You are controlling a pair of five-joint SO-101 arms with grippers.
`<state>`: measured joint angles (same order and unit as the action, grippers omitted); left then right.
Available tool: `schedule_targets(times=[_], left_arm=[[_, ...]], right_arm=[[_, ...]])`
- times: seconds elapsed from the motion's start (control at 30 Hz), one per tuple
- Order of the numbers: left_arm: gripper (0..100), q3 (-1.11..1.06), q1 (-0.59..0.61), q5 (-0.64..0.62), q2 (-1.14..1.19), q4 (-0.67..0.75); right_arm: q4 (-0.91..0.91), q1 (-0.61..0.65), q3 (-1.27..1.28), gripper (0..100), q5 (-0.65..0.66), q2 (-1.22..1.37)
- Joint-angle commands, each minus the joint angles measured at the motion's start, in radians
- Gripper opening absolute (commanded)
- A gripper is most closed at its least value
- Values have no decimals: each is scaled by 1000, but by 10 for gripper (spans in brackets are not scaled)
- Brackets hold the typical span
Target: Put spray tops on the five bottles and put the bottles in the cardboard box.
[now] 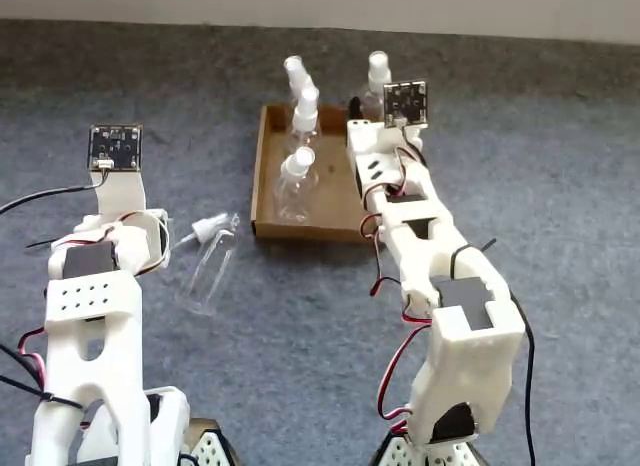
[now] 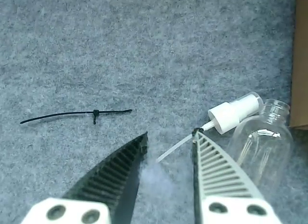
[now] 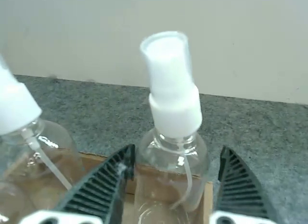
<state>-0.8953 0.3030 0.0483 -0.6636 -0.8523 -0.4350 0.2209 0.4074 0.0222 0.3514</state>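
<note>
Left wrist view: my left gripper (image 2: 170, 134) is spread open, holding nothing, low over the grey carpet. The thin dip tube of the loose spray top (image 2: 236, 111) runs in under the pale finger's tip, with its free end in the gap between my fingers. The top's white head lies just beyond that finger, touching the mouth of the uncapped bottle (image 2: 262, 142). This bottle lies on its side beside my pale finger, on the side toward the cardboard box (image 2: 301, 65). In the high view its long axis runs roughly away from me, mouth at the far end.

My left arm is clearly the nearer one, so I judge the pickup is its job, with a small shift toward the box side. A black zip tie (image 2: 77, 114) lies on the carpet off the other way.

My right gripper (image 3: 176, 154) is open on both sides of a capped bottle (image 3: 173, 185) standing at the box's far corner, not clamped. Three more capped bottles stand in the box.
</note>
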Motion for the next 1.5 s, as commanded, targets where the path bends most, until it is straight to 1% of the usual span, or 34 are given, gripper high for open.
schedule_targets(times=[0.0,0.13,0.27,0.6,0.9,1.3,1.37,1.47], left_arm=[[155,4,8,-12,-13,17],[155,4,8,-12,-13,17],[155,4,8,-12,-13,17],[155,4,8,-12,-13,17],[155,4,8,-12,-12,17],[155,4,8,-12,-10,17],[155,4,8,-12,-8,17],[155,4,13,-12,-8,17]], right_arm=[[-13,-5,-54,242,-9,-19],[-1,-5,-61,265,-9,-21],[114,-5,-67,267,-9,-21],[208,-4,-102,267,-8,-131],[352,-4,-245,267,-8,-139],[670,-8,-591,266,-9,-140],[774,-10,-676,265,-14,-140],[1009,-7,-840,264,-15,-140]])
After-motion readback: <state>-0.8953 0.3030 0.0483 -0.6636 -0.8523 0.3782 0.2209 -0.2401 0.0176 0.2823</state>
